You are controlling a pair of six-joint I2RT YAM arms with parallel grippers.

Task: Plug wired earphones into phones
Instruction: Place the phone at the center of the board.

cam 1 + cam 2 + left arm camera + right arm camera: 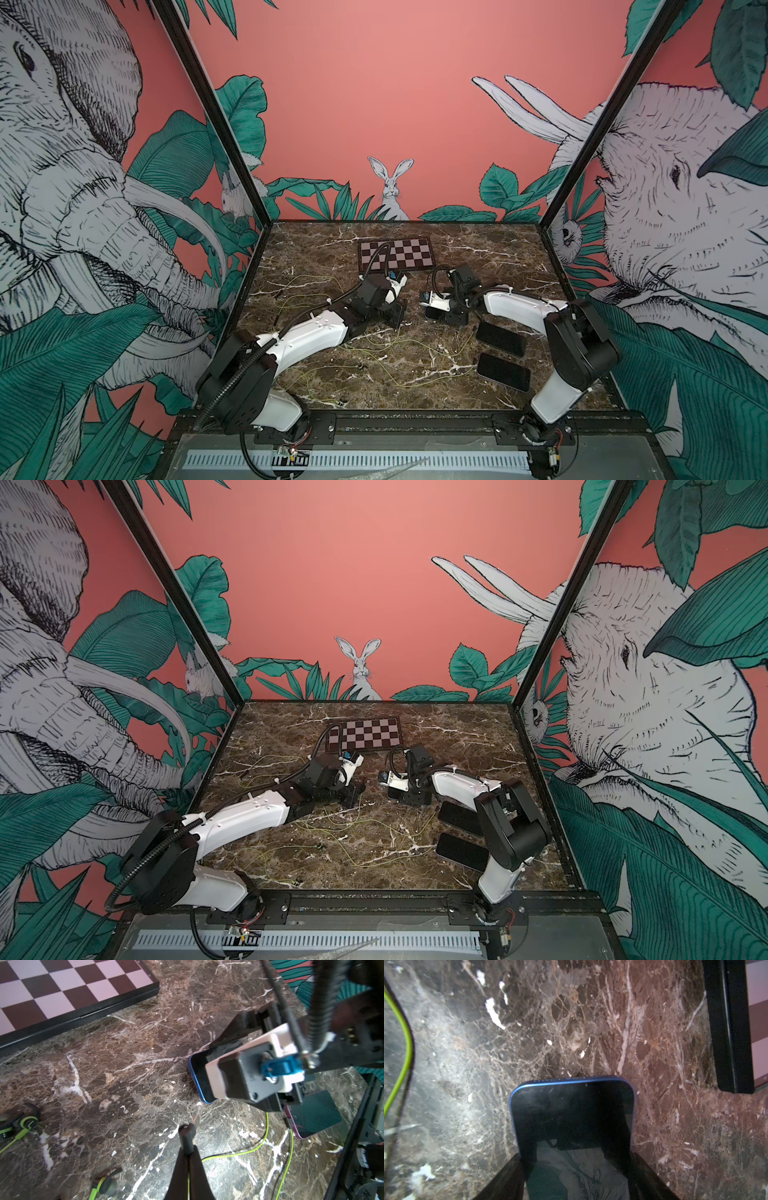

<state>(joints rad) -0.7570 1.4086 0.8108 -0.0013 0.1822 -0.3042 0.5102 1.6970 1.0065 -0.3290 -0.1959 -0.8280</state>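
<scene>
My left gripper (188,1154) is shut on the dark plug (187,1135) of one of the wired earphones, and the plug's metal tip points toward a blue-edged phone (197,1078) a short gap away. The plug's yellow-green cord (239,1153) trails off over the marble. My right gripper (575,1159) is shut on that blue-edged phone (571,1109), one finger on each long side, with the phone lying flat. In both top views the two grippers (398,316) (432,312) face each other mid-table. Two more phones (500,338) (503,371) lie by the right arm.
A black-framed checkerboard (395,253) lies at the back of the marble table (498,257), close to both grippers. Thin yellow-green cords (399,370) loop across the middle and left. Earbuds (27,1124) (106,1184) lie near my left gripper. A green cord reaches the purple-edged phone (315,1113).
</scene>
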